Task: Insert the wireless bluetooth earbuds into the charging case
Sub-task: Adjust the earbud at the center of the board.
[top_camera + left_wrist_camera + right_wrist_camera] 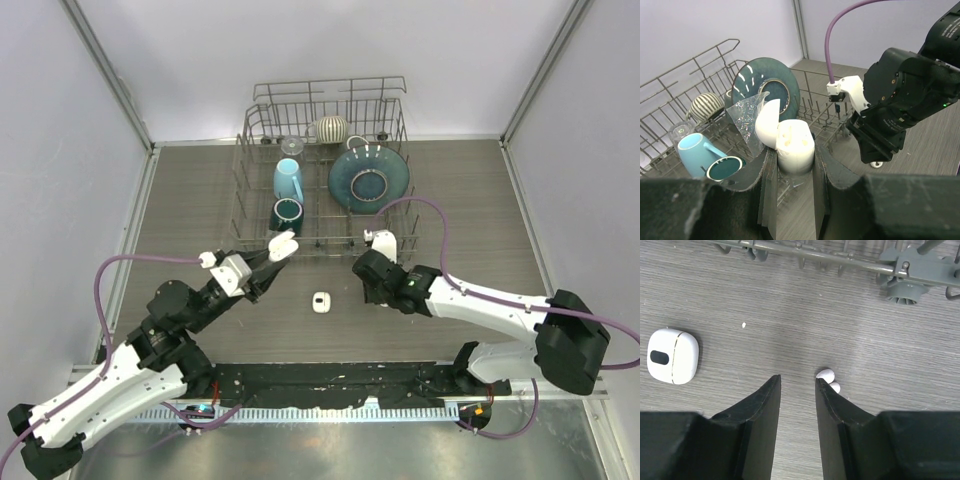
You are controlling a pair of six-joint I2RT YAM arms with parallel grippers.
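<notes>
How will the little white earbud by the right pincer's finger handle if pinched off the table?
The earbud looks tiny, rounded and glossy, so it may slip from between the broad black fingers. It seems very light: a nudge would probably skid or roll it across the flat table.

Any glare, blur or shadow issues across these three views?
Top external: even light, faint shadows, small glare on the blue plate. Left wrist: streak highlights on that plate, open charging case nearly blown out, left fingers dark and soft. Right wrist: grain sharp, soft shadow on the table ahead of the right fingers, earbuds crisp.
</notes>
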